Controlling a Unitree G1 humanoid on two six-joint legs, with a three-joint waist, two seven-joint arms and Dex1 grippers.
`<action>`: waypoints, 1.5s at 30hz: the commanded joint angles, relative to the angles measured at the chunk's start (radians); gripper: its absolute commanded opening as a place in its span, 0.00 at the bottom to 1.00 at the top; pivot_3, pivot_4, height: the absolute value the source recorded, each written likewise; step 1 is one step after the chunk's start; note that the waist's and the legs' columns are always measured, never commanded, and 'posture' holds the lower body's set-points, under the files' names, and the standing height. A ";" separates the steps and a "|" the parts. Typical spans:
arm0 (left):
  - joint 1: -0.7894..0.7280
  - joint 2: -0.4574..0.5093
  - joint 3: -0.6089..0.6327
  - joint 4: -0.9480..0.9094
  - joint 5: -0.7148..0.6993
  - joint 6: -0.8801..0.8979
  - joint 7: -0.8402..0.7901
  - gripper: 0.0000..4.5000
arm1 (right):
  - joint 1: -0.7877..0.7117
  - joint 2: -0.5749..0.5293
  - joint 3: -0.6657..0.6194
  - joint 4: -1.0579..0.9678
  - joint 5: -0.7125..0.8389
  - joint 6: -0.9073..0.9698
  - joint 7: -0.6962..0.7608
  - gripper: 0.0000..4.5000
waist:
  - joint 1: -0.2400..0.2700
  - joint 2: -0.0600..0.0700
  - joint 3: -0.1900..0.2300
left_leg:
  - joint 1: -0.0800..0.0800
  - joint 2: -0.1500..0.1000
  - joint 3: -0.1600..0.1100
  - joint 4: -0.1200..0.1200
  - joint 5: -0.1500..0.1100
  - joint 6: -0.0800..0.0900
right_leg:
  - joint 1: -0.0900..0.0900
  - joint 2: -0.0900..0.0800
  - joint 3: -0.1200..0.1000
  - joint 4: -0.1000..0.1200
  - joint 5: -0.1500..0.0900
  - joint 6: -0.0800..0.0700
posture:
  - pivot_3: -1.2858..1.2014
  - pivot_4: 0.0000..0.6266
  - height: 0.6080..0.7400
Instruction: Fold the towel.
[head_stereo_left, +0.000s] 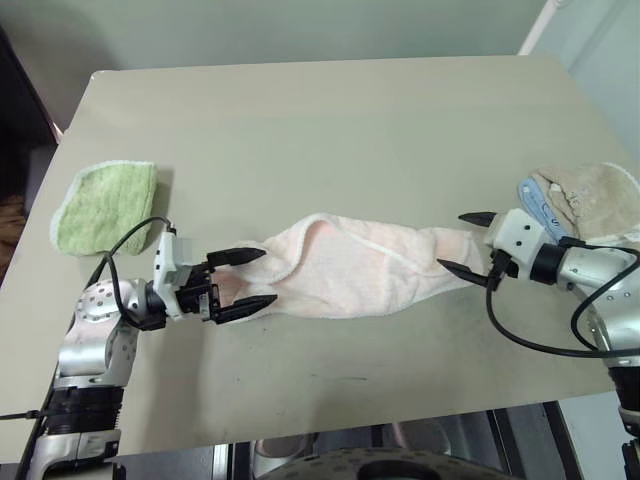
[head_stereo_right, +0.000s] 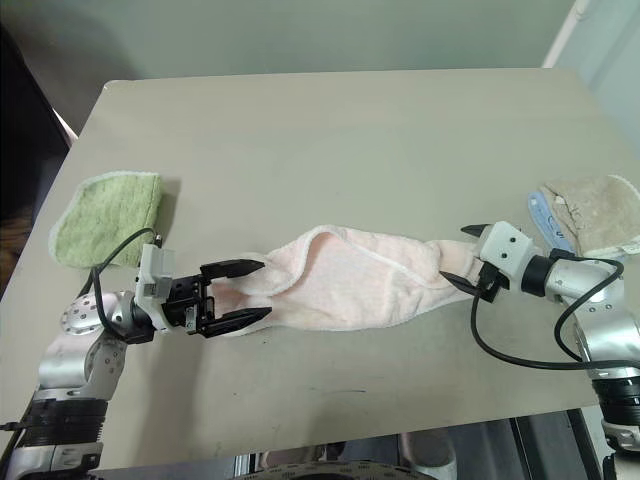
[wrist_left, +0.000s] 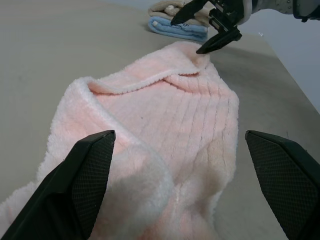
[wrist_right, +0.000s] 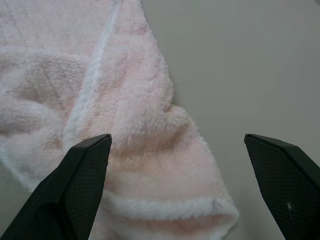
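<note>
Our table (head_stereo_left: 330, 120) is a plain beige top, and the towel (head_stereo_left: 350, 265) lies bunched in a long strip across its near middle. Our left gripper (head_stereo_left: 240, 283) sits at one end, jaws wide and holding nothing; our right gripper (head_stereo_left: 468, 242) sits at the other end, equally wide and empty. We judge the risk is pinching several layers where the towel is rumpled, so a lift would drag it twisted. The green cloth (head_stereo_left: 105, 205) and beige cloth (head_stereo_left: 590, 200) lie well apart.

Your left end effector (head_stereo_left: 243, 278): fingers spread wide, pointing level toward your right. Your right end effector (head_stereo_left: 466, 242): fingers spread wide, angled slightly downward, pointing toward your left. Both arms low, bent inward.
</note>
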 joint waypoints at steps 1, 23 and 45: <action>0.010 -0.008 0.003 -0.023 -0.003 -0.018 0.009 1.00 | -0.008 -0.001 0.001 -0.014 0.003 -0.029 0.024 1.00 | 0.000 0.000 0.000 | 0.000 0.000 0.000 0.000 0.001 -0.001 | 0.000 0.000 0.000 0.000 0.000 0.000 | 0.52 0.24 1.00; 0.055 0.022 0.019 -0.068 -0.017 -0.012 0.016 1.00 | -0.014 0.017 0.066 0.027 -0.089 -0.070 0.031 1.00 | 0.000 0.000 0.000 | 0.000 0.000 0.000 0.000 0.002 -0.003 | 0.000 0.000 0.000 -0.001 0.000 -0.001 | 0.52 0.24 1.00; 0.054 0.027 0.026 -0.063 -0.011 -0.019 0.024 1.00 | -0.051 -0.052 0.001 0.064 -0.060 -0.074 0.092 1.00 | 0.000 0.000 0.000 | -0.001 0.000 0.000 0.000 0.003 -0.006 | 0.000 0.000 0.000 -0.002 0.000 -0.001 | 0.52 0.24 1.00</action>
